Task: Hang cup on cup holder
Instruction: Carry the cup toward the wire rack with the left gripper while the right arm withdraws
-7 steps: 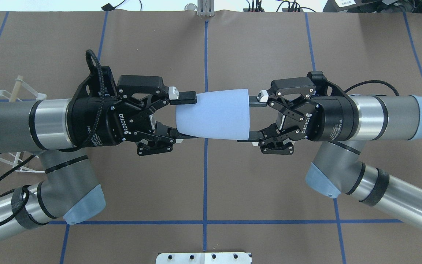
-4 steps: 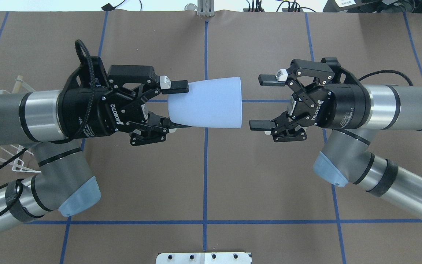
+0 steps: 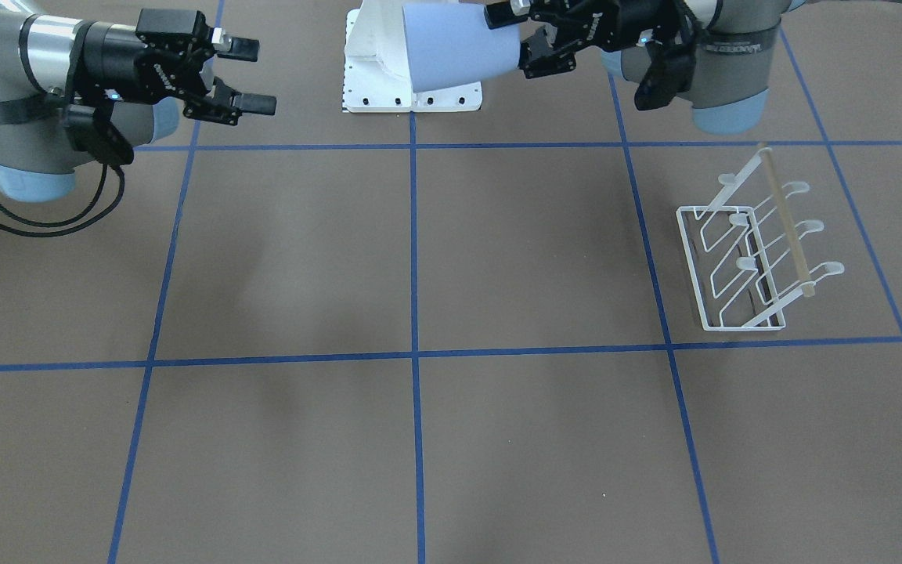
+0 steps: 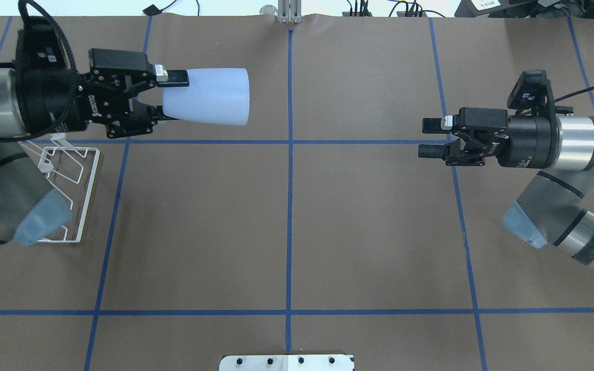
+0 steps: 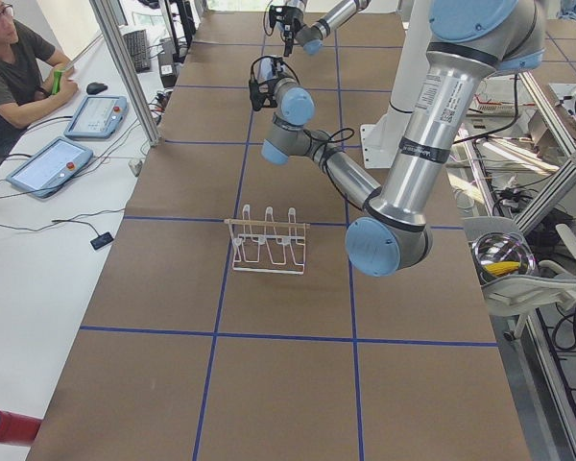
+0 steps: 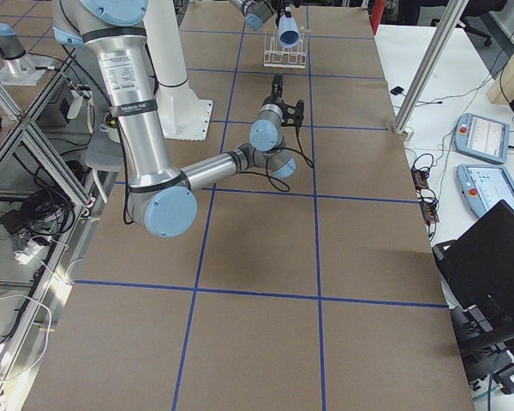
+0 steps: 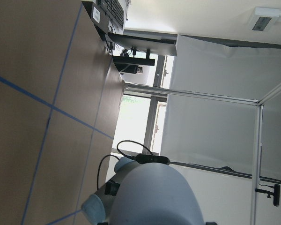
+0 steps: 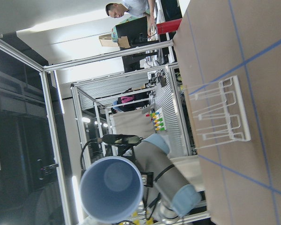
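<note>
White ROBOTIQ lettering marks the black body of the left end effector (image 4: 171, 97).

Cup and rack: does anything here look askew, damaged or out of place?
Nothing stands out. The left gripper holds the cup sideways in the air by its narrow end. The rack stands upright on the table with bare prongs. The right gripper is open and empty.

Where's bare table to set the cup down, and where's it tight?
Bare: the table's middle, from the cup holder to the right gripper. Tight: around the cup holder, under the left arm; the left gripper holds the cup.
</note>
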Robot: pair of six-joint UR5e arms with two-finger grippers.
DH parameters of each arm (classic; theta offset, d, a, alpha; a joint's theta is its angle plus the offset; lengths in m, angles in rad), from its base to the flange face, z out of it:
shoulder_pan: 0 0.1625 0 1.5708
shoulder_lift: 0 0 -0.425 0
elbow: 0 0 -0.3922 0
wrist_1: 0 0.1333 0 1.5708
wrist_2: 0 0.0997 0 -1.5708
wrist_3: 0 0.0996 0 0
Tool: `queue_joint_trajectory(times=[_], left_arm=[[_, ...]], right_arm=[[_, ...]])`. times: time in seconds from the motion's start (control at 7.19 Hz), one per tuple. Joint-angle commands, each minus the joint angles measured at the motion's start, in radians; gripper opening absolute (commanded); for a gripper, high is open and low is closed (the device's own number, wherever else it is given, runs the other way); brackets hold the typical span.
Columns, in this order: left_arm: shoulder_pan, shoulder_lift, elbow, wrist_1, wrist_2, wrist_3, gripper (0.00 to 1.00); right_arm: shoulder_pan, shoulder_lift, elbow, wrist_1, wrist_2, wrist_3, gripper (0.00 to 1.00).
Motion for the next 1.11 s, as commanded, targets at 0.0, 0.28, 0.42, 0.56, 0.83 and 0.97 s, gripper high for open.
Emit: queue_joint_trajectory(times=[0.0,0.28,0.42,0.56,0.83,0.97], left_arm=[[-0.168,0.039,-0.003,0.231,-0.114,0.169,0.00],[-0.254,0.070,-0.015,0.476,-0.189,0.504,0.00],[-0.278,0.068,-0.037,0.624,-0.192,0.621,0.00],[-0.300,0.068,-0.052,0.753,-0.189,0.748,0.00],[-0.311,0.068,-0.139,1.097,-0.182,0.985,0.00],[-0.305,0.068,-0.187,1.268,-0.180,1.093,0.00]], right_arm=[[0.067,-0.071,-0.057,-0.120,0.006,-0.232,1.00],[0.123,-0.111,-0.054,-0.304,0.009,-0.504,1.00],[0.151,-0.130,-0.053,-0.384,0.012,-0.666,1.00],[0.197,-0.133,-0.053,-0.475,0.035,-0.768,1.00],[0.289,-0.136,-0.024,-0.690,0.078,-0.979,1.00],[0.329,-0.138,-0.002,-0.810,0.103,-1.111,1.00]])
